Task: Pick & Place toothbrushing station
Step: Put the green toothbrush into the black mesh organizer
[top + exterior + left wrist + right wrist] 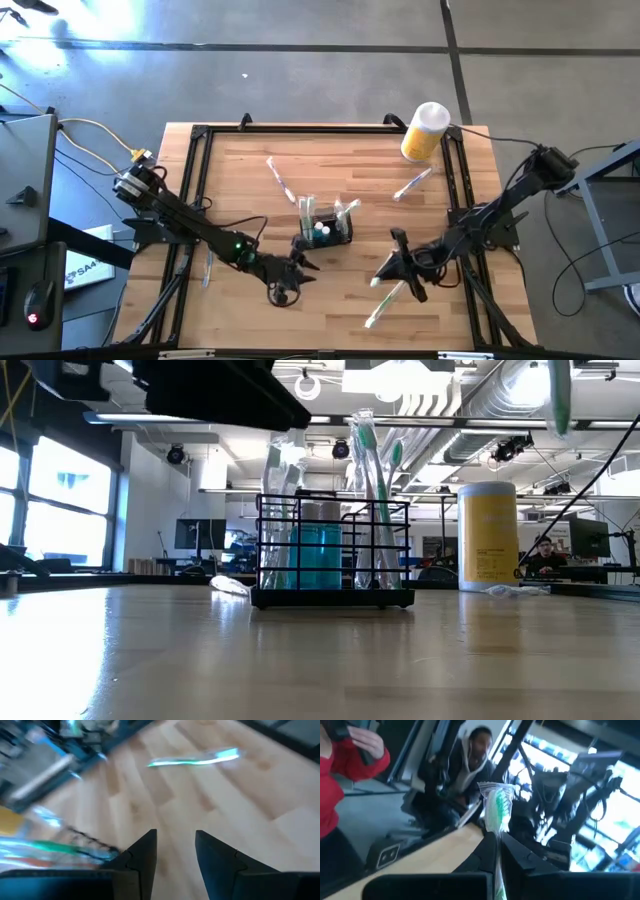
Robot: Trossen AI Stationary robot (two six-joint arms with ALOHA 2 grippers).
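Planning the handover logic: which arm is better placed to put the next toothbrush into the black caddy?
Right, probably. The right pincer is already shut on a wrapped toothbrush, raised off the table near the caddy. The left pincer is open and empty, beside the caddy.

Two black jointed arms, thin black cables along links. Left arm: green LED near wrist, yellow connector at base. Right arm: all black. Fingers dark, angular, wedge-shaped.
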